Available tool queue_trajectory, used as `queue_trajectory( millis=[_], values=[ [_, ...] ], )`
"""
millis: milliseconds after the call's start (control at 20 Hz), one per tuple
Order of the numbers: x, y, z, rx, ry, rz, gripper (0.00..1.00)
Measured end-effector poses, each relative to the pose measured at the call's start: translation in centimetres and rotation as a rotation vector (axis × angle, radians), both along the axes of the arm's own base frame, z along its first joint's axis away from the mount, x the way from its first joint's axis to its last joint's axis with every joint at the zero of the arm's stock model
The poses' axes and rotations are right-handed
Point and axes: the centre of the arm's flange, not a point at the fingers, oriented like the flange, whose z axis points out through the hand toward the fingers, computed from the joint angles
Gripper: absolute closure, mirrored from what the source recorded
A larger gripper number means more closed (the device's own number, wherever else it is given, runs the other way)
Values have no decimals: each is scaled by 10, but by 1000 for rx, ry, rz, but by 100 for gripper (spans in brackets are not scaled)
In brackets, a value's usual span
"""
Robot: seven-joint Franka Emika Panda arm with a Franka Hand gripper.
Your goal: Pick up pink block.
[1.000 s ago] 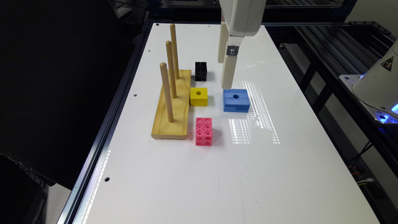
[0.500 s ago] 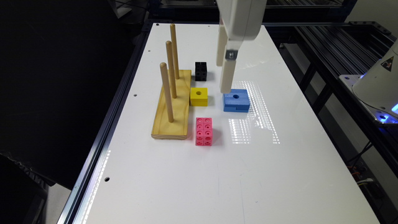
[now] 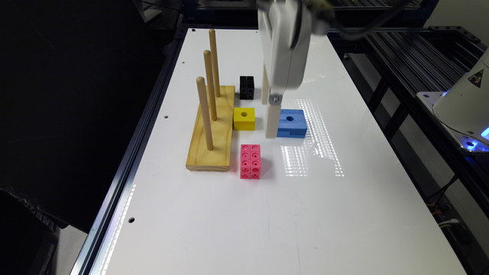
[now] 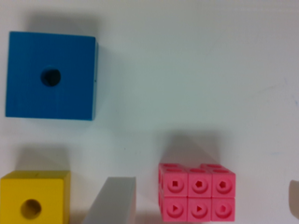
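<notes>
Bench holds everything: peg stand near one long edge, then blue block, pink block free mid-bench by the stand, yellow block. Gripper hovers above with jaws spread wide, empty.

On the white table you see the pink block lying flat, apart from everything else. At its 12 o'clock sits the yellow block, and further on at 12 the black cube. The blue block lies at about 1 o'clock from the pink one. The wooden base with three upright pegs stands at its 10 o'clock, just beside it. The gripper hangs above the pink block.
</notes>
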Motion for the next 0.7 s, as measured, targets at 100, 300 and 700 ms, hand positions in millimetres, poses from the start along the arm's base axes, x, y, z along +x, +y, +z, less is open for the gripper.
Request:
queue_trajectory(
  millis=[100, 300, 700],
  values=[
    [2, 0, -10, 4, -1, 0, 0],
    [3, 1, -11, 6, -4, 0, 0],
    [7, 5, -9, 11, -13, 3, 0]
  ],
)
